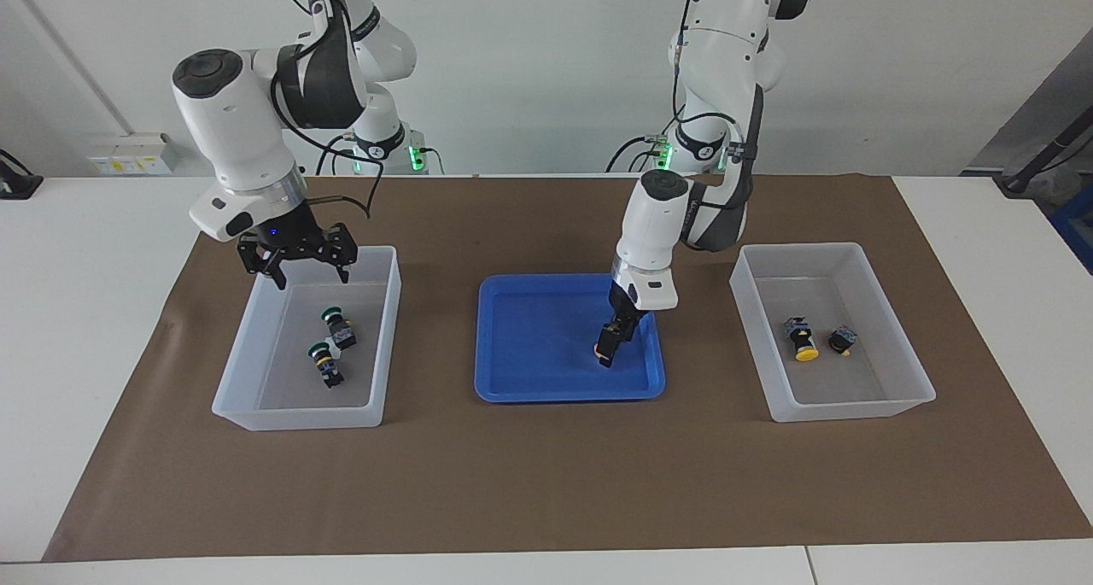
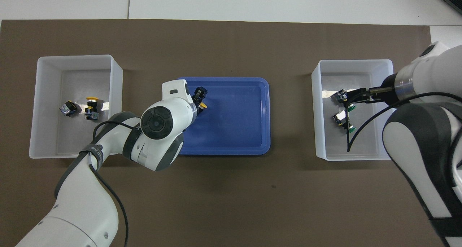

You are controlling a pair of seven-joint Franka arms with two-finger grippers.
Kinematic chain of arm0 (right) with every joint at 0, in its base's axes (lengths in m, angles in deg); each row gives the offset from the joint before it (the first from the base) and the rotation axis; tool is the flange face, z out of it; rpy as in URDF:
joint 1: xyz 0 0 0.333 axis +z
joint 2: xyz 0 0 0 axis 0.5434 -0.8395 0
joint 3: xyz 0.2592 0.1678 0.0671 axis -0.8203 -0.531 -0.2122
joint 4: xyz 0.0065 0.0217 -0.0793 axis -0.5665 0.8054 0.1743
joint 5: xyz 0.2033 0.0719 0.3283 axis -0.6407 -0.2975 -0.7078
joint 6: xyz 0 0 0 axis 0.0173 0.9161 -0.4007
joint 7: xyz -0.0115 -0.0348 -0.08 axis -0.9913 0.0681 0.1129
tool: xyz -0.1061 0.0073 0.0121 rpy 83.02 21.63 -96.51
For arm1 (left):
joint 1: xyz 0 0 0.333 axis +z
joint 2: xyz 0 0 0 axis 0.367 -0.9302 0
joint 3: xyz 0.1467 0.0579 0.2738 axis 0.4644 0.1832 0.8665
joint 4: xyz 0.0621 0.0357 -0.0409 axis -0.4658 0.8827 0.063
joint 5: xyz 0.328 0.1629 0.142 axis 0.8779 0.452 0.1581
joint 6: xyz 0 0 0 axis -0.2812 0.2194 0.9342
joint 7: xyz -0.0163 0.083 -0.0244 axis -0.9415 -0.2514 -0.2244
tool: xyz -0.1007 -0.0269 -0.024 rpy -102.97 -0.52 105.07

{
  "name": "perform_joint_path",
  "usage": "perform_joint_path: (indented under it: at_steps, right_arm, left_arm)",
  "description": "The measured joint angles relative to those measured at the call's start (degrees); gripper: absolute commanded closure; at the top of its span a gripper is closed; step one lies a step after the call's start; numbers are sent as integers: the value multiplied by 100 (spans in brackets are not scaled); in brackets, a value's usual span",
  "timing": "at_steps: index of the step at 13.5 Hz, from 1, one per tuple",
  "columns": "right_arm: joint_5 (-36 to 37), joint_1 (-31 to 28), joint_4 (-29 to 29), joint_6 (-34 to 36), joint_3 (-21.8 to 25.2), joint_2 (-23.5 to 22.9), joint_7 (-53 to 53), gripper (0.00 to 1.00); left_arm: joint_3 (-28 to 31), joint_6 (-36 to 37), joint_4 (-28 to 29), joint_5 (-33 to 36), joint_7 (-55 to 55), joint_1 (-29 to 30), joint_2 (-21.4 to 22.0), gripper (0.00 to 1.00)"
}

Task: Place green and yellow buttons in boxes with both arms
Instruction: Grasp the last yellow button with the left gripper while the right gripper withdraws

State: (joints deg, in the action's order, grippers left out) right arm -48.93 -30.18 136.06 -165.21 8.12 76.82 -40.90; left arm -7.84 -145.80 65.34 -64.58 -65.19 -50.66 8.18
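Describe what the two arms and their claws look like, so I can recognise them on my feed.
Both arms are glossy white with dark grey joint covers and round dark caps. Loose black cables run along them. Left claw and right claw are black, two-fingered.

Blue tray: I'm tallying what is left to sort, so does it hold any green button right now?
No: the blue tray holds only one yellow button, under the left gripper; both green buttons lie in a box.

Left arm's bent over, wrist tilted a little off straight down, left tool low with its fingers around something. Right arm's raised, right tool hanging fingers spread, holding nothing.
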Motion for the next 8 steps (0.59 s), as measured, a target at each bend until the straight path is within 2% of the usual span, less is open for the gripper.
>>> perform_joint_path:
  at_steps: [2, 5, 8]
  right_arm:
    - [0, -12, -520, 705, 1, 50, 79, 0]
    - [0, -74, -1219, 1643, 60, 131, 87, 0]
    - [-1, -233, -1369, 2002, 94, 278, 87, 0]
  left_arm:
    - [0, -2, 1, 0, -2, -20, -1, 38]
    - [3, -2, 27, 0, -3, -62, -8, 69]
    - [2, -9, 26, 0, -3, -64, 3, 82]
